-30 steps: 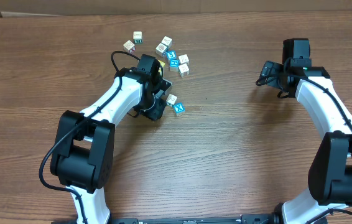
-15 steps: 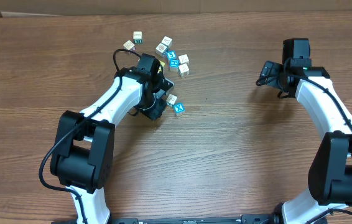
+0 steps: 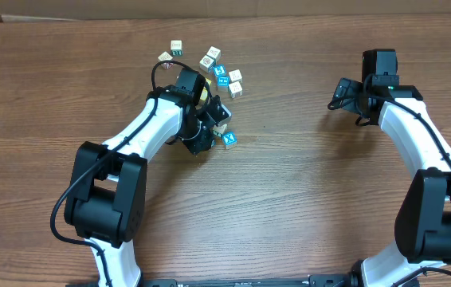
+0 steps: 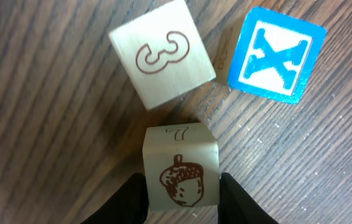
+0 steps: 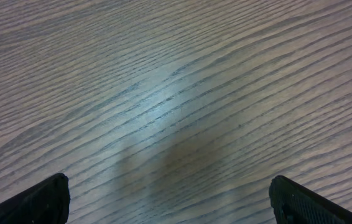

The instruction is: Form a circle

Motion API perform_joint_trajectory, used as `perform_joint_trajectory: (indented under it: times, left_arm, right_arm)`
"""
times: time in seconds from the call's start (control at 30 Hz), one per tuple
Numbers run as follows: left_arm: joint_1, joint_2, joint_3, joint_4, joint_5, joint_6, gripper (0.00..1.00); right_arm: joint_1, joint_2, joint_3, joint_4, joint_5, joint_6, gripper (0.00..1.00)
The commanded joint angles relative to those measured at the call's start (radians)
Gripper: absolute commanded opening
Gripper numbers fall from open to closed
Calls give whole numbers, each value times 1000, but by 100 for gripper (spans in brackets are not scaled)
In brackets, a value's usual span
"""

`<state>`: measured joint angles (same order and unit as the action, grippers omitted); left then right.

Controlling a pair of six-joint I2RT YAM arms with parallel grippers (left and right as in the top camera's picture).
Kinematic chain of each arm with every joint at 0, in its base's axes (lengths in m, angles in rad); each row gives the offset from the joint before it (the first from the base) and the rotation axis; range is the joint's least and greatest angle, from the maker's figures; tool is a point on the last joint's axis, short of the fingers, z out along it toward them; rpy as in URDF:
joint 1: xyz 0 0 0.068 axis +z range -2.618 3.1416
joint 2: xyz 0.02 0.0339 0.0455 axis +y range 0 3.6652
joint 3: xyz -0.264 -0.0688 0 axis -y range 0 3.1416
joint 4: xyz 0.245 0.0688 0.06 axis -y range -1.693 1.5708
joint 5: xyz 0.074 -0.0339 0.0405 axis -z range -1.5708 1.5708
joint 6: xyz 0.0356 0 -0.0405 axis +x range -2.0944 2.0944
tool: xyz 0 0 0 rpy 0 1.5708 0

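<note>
Cubes (image 4: 162, 61) (image 4: 275, 55) at left gripper (image 4: 181, 190): three, acorn cube (image 4: 180, 168) in its grip; right gripper (image 5: 170, 199) apart.

The left arm (image 3: 142, 127) and the right arm (image 3: 417, 131) have white rounded shells, black joints and bulky black base blocks. A thin black cable (image 3: 154, 73) loops beside the left wrist. A small green light (image 3: 386, 78) glows on the right wrist housing. The fingers (image 5: 39, 202) are matte black.
</note>
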<state>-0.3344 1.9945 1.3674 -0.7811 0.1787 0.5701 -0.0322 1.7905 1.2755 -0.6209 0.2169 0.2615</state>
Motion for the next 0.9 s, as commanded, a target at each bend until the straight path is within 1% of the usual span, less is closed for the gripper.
perform_joint_trajectory:
  times: [0.0, 0.1, 0.3, 0.37, 0.5, 0.67, 0.77, 0.87]
  left_arm:
    - [-8, -3, -5, 16, 23, 58, 30]
    - [-8, -3, -5, 22, 24, 48, 29]
    - [-8, -3, -5, 3, 21, -17, 28]
    - [-8, -3, -5, -1, 21, -48, 26]
    - [-7, -3, -5, 0, 21, -152, 25]
    - [-6, -3, -5, 1, 21, -343, 21]
    - [-6, -3, -5, 0, 21, -448, 22]
    - [-6, -3, -5, 0, 20, -513, 23]
  right_arm:
    - [-3, -13, 8, 5, 7, 0, 100]
    - [-3, -13, 8, 5, 7, 0, 100]
    - [-3, -13, 8, 5, 7, 0, 100]
    - [-3, -13, 8, 5, 7, 0, 100]
    - [-3, -13, 8, 5, 7, 0, 100]
    - [-3, -13, 8, 5, 7, 0, 100]
    - [-3, -13, 8, 5, 7, 0, 100]
    - [-3, -13, 8, 5, 7, 0, 100]
